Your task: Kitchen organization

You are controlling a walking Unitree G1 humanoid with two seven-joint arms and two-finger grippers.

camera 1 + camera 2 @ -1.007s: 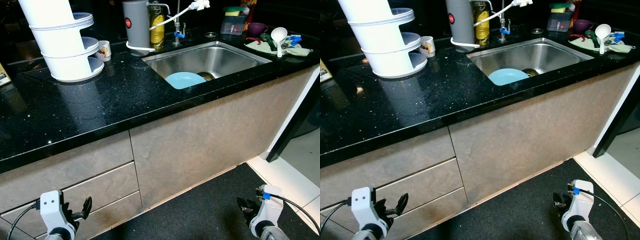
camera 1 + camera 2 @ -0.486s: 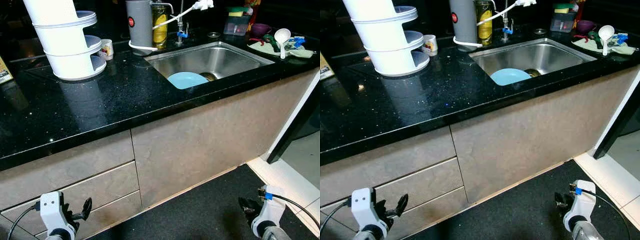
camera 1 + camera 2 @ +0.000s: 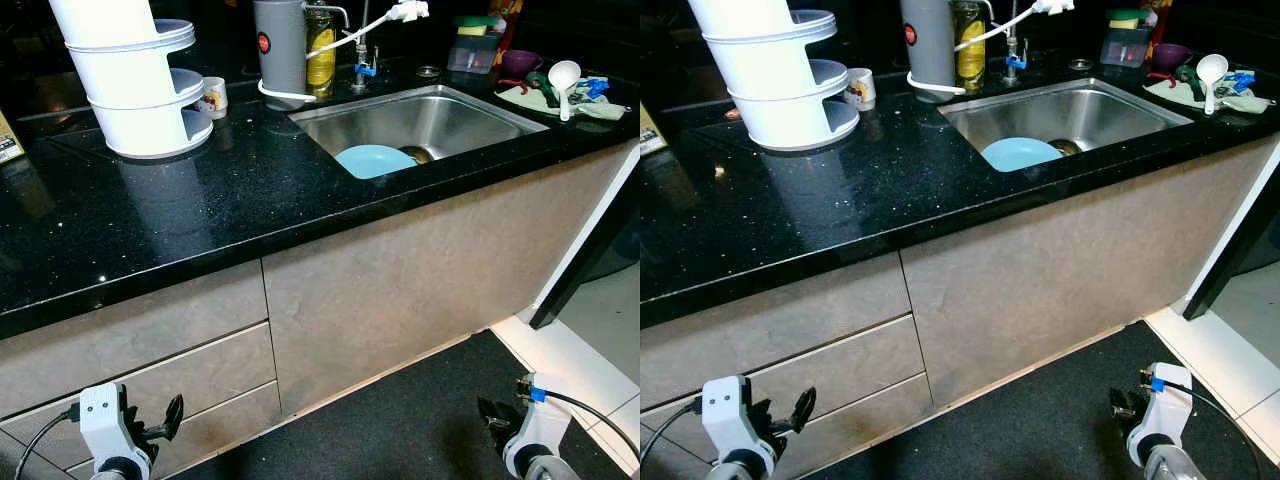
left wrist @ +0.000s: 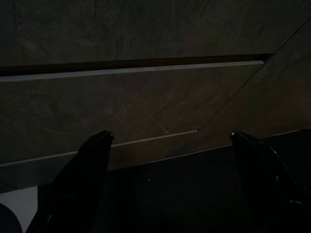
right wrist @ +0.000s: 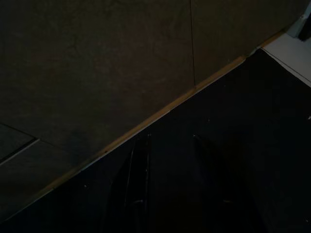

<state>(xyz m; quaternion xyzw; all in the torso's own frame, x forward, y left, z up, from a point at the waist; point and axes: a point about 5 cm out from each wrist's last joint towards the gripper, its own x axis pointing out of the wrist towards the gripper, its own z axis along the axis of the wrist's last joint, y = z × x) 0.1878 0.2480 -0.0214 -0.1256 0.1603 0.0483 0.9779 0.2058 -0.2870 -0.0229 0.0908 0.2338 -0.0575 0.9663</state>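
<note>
My left claw [image 3: 168, 418] hangs idle low at the near left, in front of the drawer fronts [image 3: 150, 375]; its fingers [image 4: 80, 177] stand wide apart and hold nothing. My right claw [image 3: 495, 413] hangs low at the near right over the dark floor mat [image 3: 400, 420]; its fingers [image 5: 138, 179] show only a narrow gap in a very dark wrist view, also holding nothing.

The surface [image 3: 180, 200] is polished black stone with fine speckle, glossy and probably slick under a sliding item. Its near half is bare.

The task does not name one item; I judge the light blue plate [image 3: 372, 160] the likeliest candidate. It lies in the near left part of the steel sink [image 3: 440, 115], beside the drain. I expect it to be light, rigid, smooth and possibly wet, so slippery. Take hold at the rim, one finger over and one under, since it lies flat in the basin.

Far left: a white tiered rack [image 3: 135, 85], a small mug [image 3: 210, 97] beside it. Behind the sink: a grey canister [image 3: 279, 50], a yellow bottle [image 3: 318, 55], the tap [image 3: 362, 55]. Far right: a clear container [image 3: 470, 50], a purple bowl [image 3: 518, 60], a white ladle [image 3: 562, 78] on a cloth [image 3: 590, 100]. White floor tiles [image 3: 590, 340] lie to the right of the mat
</note>
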